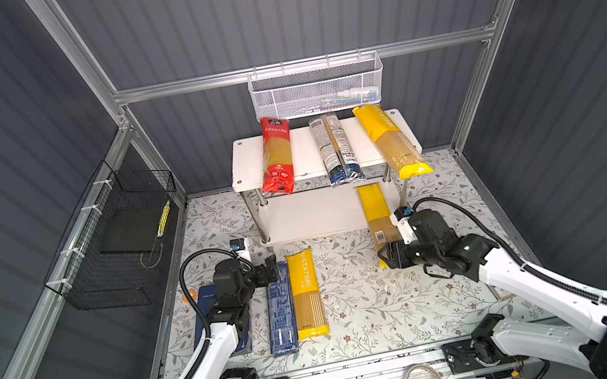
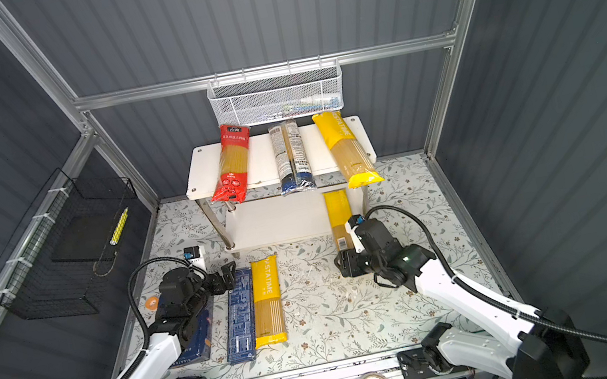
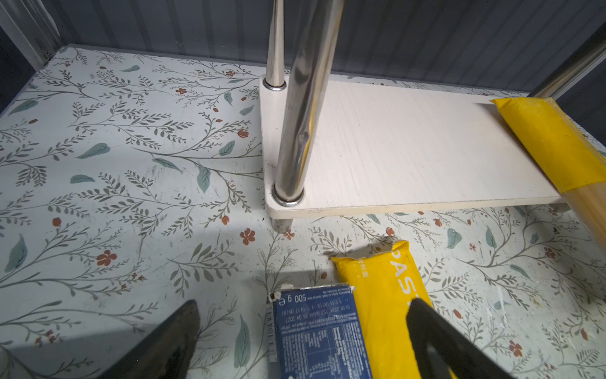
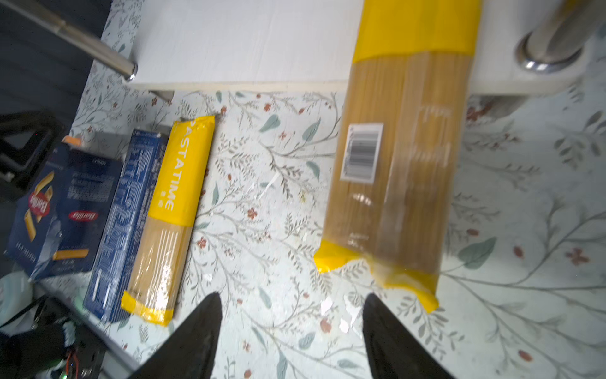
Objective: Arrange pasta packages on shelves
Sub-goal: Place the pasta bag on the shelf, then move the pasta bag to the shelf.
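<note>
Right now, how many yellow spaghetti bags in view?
3. First bag on the top shelf, right end; second bag half on the lower shelf; third bag on the table beside the narrow blue box.

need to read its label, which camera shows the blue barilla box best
The right wrist view: the Barilla box shows nearly whole, logos visible. In both top views the left arm covers most of it. The left wrist view misses it.

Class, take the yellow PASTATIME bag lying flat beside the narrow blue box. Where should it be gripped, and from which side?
Probably the yellow bag at its far end, from above, closing across the width: that end pokes past the narrow blue box, which lies against one long side.
</note>
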Action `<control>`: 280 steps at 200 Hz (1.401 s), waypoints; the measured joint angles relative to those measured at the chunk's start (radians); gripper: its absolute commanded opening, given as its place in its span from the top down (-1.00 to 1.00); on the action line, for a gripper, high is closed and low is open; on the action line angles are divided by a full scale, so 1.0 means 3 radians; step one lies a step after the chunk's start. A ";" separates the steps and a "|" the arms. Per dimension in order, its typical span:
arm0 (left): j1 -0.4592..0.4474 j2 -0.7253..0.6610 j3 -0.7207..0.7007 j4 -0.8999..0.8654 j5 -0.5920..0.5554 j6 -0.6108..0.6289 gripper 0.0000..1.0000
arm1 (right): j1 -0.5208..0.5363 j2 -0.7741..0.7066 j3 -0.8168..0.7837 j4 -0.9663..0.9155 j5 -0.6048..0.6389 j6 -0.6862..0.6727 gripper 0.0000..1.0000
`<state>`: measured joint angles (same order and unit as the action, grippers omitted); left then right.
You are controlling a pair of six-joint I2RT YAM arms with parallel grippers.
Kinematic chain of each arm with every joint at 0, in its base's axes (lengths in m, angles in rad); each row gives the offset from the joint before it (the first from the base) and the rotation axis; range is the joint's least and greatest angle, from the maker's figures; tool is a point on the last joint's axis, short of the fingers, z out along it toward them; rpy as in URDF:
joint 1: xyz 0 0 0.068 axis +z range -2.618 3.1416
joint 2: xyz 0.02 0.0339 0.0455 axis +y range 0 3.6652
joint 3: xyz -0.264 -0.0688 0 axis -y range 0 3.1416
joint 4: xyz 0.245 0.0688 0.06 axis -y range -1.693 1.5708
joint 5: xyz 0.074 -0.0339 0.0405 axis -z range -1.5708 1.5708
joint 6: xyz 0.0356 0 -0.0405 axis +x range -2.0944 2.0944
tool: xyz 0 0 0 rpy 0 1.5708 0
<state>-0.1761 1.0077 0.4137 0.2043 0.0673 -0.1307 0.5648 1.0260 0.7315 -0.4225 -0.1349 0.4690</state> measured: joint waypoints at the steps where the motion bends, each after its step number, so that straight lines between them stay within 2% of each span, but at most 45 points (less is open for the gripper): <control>1: 0.0000 0.0000 0.0000 0.0000 0.0000 0.0000 -0.99 | 0.0001 -0.0008 -0.0008 -0.0004 -0.0006 0.0003 -0.42; 44: 0.0000 0.0000 0.0000 0.0000 0.0000 -0.0001 -0.99 | 0.0006 -0.0161 -0.0403 0.0069 -0.0309 0.0173 -0.45; 106: 0.0000 0.0000 0.0000 0.0000 0.0000 0.0000 -0.99 | 0.0029 0.0161 -0.0927 0.0969 -0.0509 0.0380 -0.40; 167: 0.0000 0.0000 0.0000 0.0000 0.0000 0.0000 -0.99 | 0.0041 0.0161 -0.1174 0.1658 -0.0245 0.0448 -0.42; 280: 0.0000 0.0000 0.0000 0.0000 0.0000 -0.0001 -0.99 | 0.0041 0.0482 -0.1235 0.2218 -0.0079 0.0526 -0.44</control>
<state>-0.1761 1.0077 0.4137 0.2043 0.0673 -0.1310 0.5770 1.1706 0.3611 0.2428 -0.1585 0.6270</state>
